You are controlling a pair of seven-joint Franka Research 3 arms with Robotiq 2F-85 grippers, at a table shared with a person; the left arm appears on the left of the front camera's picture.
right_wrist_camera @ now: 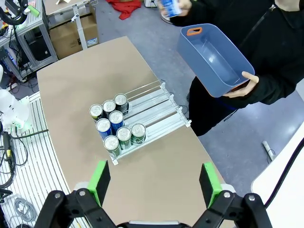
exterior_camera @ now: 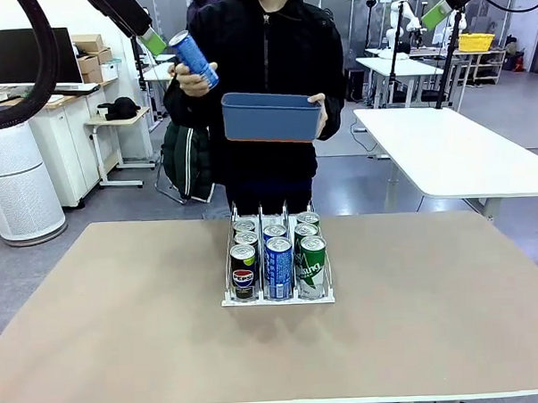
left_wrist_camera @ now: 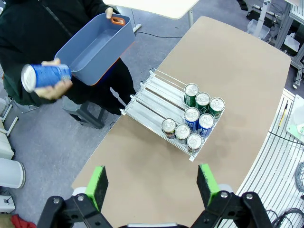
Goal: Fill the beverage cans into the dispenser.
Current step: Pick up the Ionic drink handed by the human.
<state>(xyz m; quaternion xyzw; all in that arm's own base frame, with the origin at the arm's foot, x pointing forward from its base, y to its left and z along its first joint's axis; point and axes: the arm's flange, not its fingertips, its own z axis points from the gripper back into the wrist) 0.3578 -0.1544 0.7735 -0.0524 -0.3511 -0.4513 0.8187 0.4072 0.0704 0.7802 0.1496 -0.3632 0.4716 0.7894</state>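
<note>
Poised high above the tabletop with left gripper (left_wrist_camera: 152, 183) and right gripper (right_wrist_camera: 154, 183) spread wide, gripping nothing; offering a blue can (exterior_camera: 194, 57) in a person's hand (exterior_camera: 191, 82) beyond the far edge, seemingly for handover, empty blue bin (exterior_camera: 272, 117) alongside; crowding eight cans (exterior_camera: 278, 255) at the robot-side end of the dispenser (exterior_camera: 278, 300), midway along the far edge, presumably a sloped feed.

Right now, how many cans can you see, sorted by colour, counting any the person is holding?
Dark cans: 3, all in the rack
Blue cans: 3, with 2 in the rack and 1 in the person's hand
Green cans: 3, all in the rack
Total: 9
</note>
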